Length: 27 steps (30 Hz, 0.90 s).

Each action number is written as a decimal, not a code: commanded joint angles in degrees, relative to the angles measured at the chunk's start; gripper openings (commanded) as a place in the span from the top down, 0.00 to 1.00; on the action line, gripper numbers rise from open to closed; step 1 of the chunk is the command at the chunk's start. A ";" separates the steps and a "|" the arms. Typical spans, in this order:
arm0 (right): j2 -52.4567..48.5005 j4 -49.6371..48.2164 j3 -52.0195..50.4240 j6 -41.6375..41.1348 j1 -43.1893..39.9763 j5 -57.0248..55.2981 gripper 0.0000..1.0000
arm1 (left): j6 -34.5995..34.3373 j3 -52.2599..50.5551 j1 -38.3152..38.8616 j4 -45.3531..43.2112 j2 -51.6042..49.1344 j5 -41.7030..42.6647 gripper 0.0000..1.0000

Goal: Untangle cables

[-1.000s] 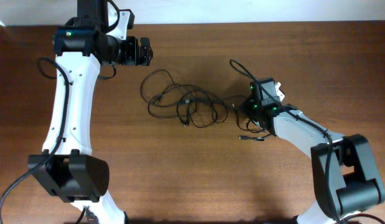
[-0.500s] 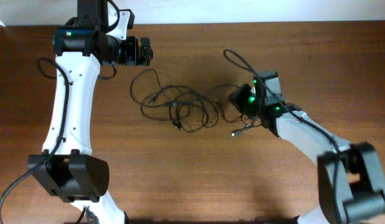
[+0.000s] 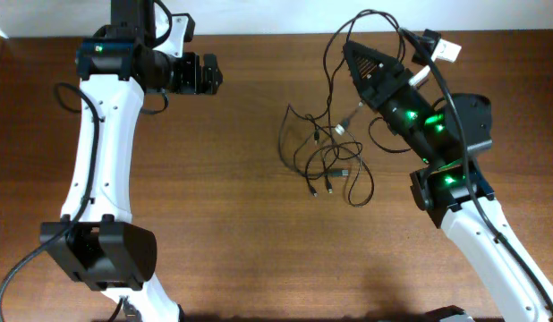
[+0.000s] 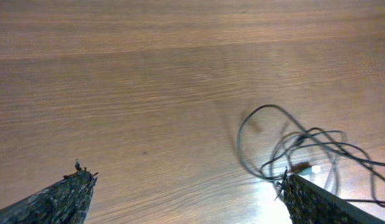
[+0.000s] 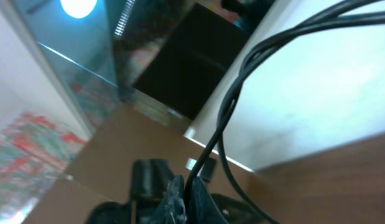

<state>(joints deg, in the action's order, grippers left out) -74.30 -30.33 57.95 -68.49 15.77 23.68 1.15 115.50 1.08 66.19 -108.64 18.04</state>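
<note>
Brown wooden table (image 3: 214,224), pale wall strip along its far edge. Cables (image 3: 328,165) sit right of centre as one loose snarl: several thin black cords looped through each other, with small plug ends (image 3: 321,189) poking out on the near side. Right gripper (image 3: 350,49) is raised at the far right, clenched on one or two strands. My right wrist view shows the cord pinched between the fingers (image 5: 208,208) and running up against a bright wall. From overhead, those strands arc above the gripper and drop toward the snarl, so the pinched point is on the far side and slightly right of the bundle, with the rest trailing below it. Cannot tell how much of the bundle is off the wood. Left gripper (image 3: 208,74) is at the far left, jaws spread wide, holding nothing, well apart from the cords. Its wrist camera sees the snarl off to the right, just past one fingertip. My read on progress: early. No cord lies on its own yet; every loop I can trace crosses another. One end of the mess is in hand, but the separating is all left. Something needs to pin or take a second strand while the right side draws its cord clear, then each cord gets laid out apart.
</note>
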 commanded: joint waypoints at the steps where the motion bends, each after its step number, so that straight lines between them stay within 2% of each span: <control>1: 0.68 1.81 0.79 -0.28 0.35 0.57 0.96 | 6.36 0.79 1.01 -0.13 -0.55 11.80 0.01; 3: 0.13 7.87 0.79 0.98 0.35 1.03 0.96 | 16.44 0.79 2.12 -0.04 -0.55 20.72 0.01; 5: -0.66 9.70 0.79 2.34 0.35 3.23 0.96 | 24.79 0.79 3.80 -0.04 -0.55 22.95 0.01; 9: -1.07 13.53 0.79 3.78 0.35 5.79 0.96 | 35.43 0.79 7.08 0.39 -0.55 29.81 0.01; 12: -1.07 14.99 0.79 4.63 0.35 6.14 0.96 | 40.35 0.79 8.79 0.39 -0.55 36.72 0.03; 18: -1.07 14.93 0.79 4.50 0.42 8.17 0.96 | 42.27 0.79 9.44 -0.13 -0.55 44.96 0.01; 24: -1.07 12.31 0.79 3.50 3.19 12.66 0.96 | 42.27 0.79 10.99 -0.17 -0.92 44.96 0.00; 25: -1.07 11.41 0.79 3.52 3.87 12.85 0.96 | 42.27 0.79 11.21 -0.15 -1.09 44.96 0.04; 27: -1.07 10.86 0.79 3.52 4.92 13.44 0.96 | 42.27 0.79 11.96 -0.13 -1.66 44.98 0.05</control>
<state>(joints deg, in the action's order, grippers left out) -75.29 -18.79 58.17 -64.75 19.40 35.33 42.48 115.50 12.21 66.22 -108.77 61.58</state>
